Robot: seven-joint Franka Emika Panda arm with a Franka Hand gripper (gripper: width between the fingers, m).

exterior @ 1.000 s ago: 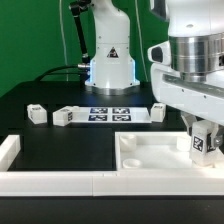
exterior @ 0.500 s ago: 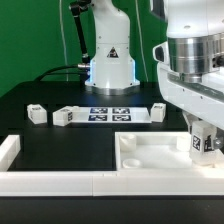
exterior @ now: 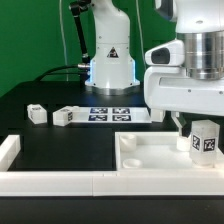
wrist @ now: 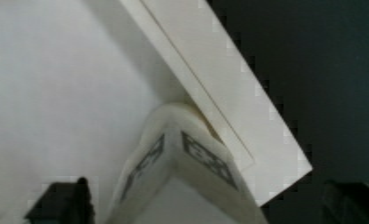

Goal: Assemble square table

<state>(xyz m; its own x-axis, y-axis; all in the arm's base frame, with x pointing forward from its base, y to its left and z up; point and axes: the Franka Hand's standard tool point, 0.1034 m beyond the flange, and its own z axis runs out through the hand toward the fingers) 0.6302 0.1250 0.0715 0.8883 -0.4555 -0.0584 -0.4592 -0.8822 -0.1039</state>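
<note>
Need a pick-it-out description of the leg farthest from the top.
Find the marker board, the flat tagged sheet. Toward the exterior view's left of it lie two small white legs. The leg wanted is the outer one, short and blocky; the other leg lies between it and the board.

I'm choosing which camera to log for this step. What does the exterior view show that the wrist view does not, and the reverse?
Only the exterior view: the robot base, the marker board, loose legs on the black table, the white border walls, and the gripper from outside. Only the wrist view: a close look along the raised rim and two dark fingertips. Both: the square top and the tagged leg the gripper has released.
</note>
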